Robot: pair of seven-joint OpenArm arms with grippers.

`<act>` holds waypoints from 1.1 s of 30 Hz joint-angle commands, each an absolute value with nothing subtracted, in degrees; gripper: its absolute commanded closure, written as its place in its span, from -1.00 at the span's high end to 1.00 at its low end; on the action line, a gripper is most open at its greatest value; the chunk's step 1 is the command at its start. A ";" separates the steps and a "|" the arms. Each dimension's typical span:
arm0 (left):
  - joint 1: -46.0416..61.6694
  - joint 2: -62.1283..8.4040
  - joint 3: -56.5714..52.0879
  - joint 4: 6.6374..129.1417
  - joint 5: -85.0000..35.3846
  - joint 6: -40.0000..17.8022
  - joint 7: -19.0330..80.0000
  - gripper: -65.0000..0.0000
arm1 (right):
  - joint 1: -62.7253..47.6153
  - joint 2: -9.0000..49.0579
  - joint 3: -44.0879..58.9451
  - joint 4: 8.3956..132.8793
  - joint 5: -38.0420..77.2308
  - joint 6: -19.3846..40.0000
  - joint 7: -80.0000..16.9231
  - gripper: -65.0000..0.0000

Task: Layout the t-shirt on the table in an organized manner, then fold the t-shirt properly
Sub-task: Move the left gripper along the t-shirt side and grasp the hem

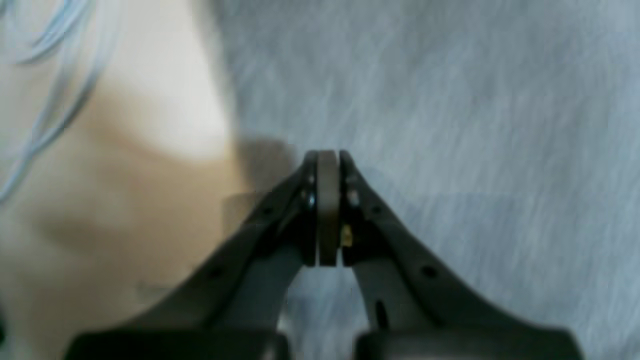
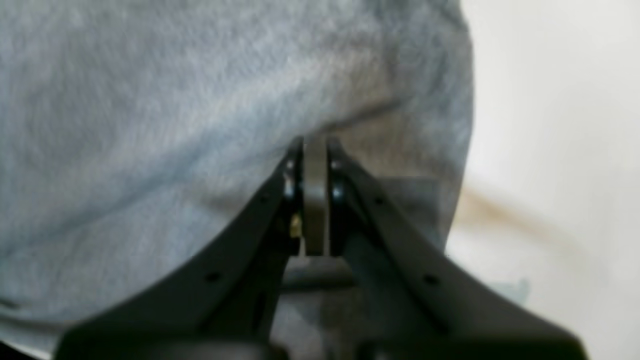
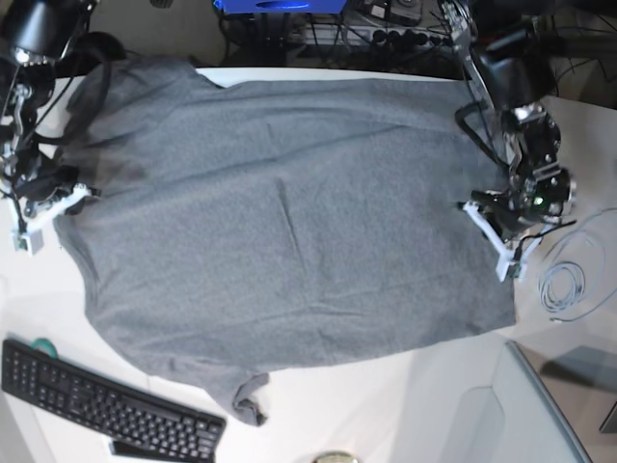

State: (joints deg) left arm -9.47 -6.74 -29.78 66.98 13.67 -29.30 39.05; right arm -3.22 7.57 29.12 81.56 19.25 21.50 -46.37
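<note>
The heather-grey t-shirt (image 3: 289, 222) lies spread over most of the white table (image 3: 405, 405), with one sleeve (image 3: 249, 395) toward the front edge. My left gripper (image 3: 494, 236) is at the shirt's right edge. In the left wrist view it (image 1: 328, 154) is shut over the shirt (image 1: 475, 125) beside bare table (image 1: 165, 100), with no cloth seen between the pads. My right gripper (image 3: 48, 212) is at the shirt's left edge. In the right wrist view it (image 2: 315, 140) is shut, and a crease of the shirt (image 2: 150, 125) runs into its tip, next to the table (image 2: 550, 125).
A black keyboard (image 3: 106, 405) lies at the front left. A coiled white cable (image 3: 569, 285) lies right of the shirt and shows in the left wrist view (image 1: 50, 75). A grey flat object (image 3: 549, 415) sits at the front right. Cables and a blue box (image 3: 280, 5) are behind the table.
</note>
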 commanded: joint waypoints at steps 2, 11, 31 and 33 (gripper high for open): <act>-12.44 -7.60 -29.93 62.02 15.96 -28.09 36.44 -1.00 | -0.66 9.19 29.14 79.34 20.00 21.85 -42.24 -1.00; -17.01 -7.87 -29.58 45.93 20.00 -21.41 26.15 -1.00 | 10.51 18.77 16.48 52.62 20.00 21.41 -28.35 -1.00; -35.30 -5.76 -17.27 22.64 19.47 -11.65 10.07 -1.00 | -1.63 15.78 16.57 64.22 20.09 15.87 -28.88 -1.00; -36.00 -5.32 -17.54 22.73 19.47 -11.65 10.24 -1.00 | -1.45 15.69 16.75 65.80 20.09 15.87 -30.90 -1.00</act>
